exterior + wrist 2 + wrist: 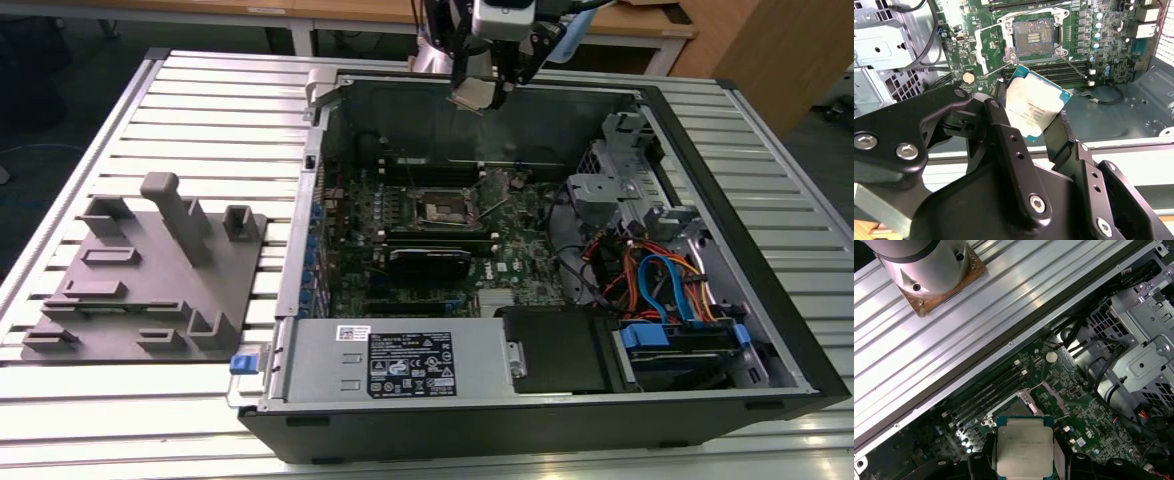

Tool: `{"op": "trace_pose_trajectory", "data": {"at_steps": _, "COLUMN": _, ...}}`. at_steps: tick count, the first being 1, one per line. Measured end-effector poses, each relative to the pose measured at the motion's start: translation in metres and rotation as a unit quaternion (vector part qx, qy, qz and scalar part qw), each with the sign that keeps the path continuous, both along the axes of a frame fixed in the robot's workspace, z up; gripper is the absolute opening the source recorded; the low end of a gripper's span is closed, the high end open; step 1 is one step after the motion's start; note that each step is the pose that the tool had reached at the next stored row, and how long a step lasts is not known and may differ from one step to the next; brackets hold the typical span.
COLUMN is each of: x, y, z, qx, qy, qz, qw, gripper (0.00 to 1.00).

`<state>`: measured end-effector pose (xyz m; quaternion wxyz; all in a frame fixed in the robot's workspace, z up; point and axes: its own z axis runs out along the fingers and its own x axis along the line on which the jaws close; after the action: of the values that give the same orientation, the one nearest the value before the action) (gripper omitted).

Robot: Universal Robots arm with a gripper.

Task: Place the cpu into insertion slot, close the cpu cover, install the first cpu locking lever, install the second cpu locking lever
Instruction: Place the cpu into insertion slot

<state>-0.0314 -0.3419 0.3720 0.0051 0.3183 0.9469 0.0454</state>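
The arm [451,30] hangs from above in the exterior view, with the gripper [478,92] at its lower end pointing downward. In the second wrist view, the black fingers [1004,125] press in from two opposite sides on the cpu [1038,107]. It is clamped flat between them, tilted, with one corner jutting past the fingertips. In the first wrist view, the arm's silver base cylinder [924,262] stands well beyond the gripper [1024,452], bolted down.
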Motion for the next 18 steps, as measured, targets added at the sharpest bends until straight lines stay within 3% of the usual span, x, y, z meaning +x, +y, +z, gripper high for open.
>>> {"op": "trace_pose_trajectory", "data": {"at_steps": 18, "x": 0.0, "y": 0.0, "z": 0.0, "qx": 0.0, "qy": 0.0, "qz": -0.01, "qw": 0.9999, "gripper": 0.54}}
